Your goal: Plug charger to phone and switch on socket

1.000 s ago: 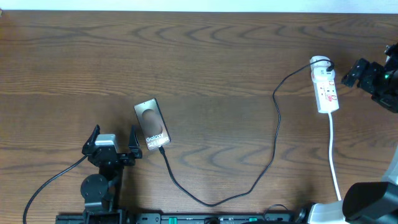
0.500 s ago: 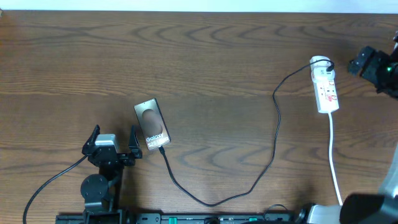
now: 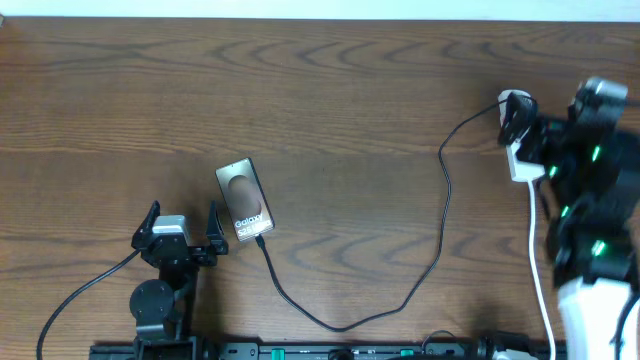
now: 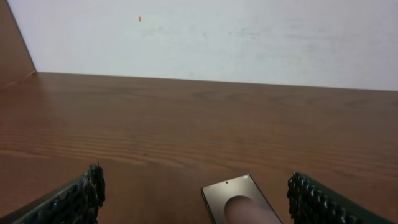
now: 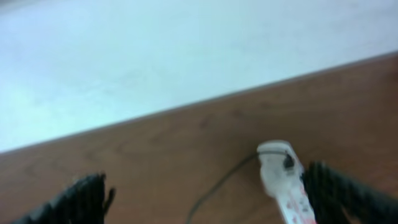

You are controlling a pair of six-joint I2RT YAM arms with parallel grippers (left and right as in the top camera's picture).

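Right arm (image 3: 585, 165) covers most of the socket (image 3: 520, 168); switches hidden. Right wrist view blurred. Left wrist view's bottom edge crops the phone (image 4: 239, 199).

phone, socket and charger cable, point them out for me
phone (image 3: 246, 198), overhead view, middle of its screen
socket (image 5: 274, 172), right wrist view, white upper end
charger (image 3: 447, 200), overhead view, middle stretch of the thin black cable

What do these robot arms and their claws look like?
Both are mostly black. The left arm has a round joint, a thin black cable trailing off and a pale grey block behind the left claw. It and the right claw each have two black fingers with knobbly pads. The right arm, blurred, shows small green lights and a white lower section.
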